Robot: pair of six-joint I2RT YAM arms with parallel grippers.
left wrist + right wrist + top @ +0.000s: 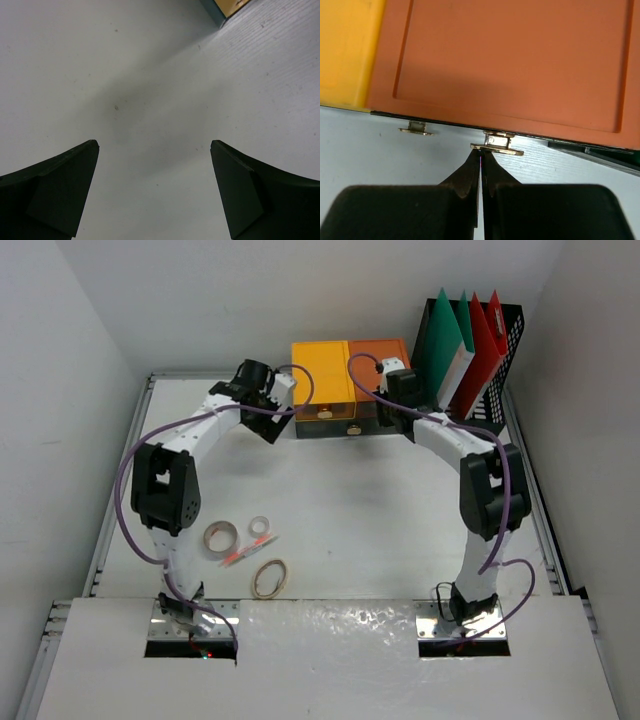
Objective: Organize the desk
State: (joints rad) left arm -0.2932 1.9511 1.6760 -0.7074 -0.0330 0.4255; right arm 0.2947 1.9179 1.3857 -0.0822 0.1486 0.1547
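The white desk (350, 510) carries a yellow drawer box (322, 375) and an orange drawer box (378, 352) side by side at its back edge. My right gripper (481, 150) is shut, its tips pressed together right under the left end of a flat brass handle (501, 149) on the orange box (510, 60). From above, the right gripper (386, 417) sits at that box's front. My left gripper (155, 145) is open over bare desk, nothing between its fingers, and from above the left gripper (268, 418) is just left of the yellow box.
A black file rack (505, 360) with green and red folders stands at the back right. Near the front left lie a tape roll (221, 537), a small ring (260, 526), a red pen (248, 552) and a rubber band (270, 578). A second brass handle (415, 130) shows further left.
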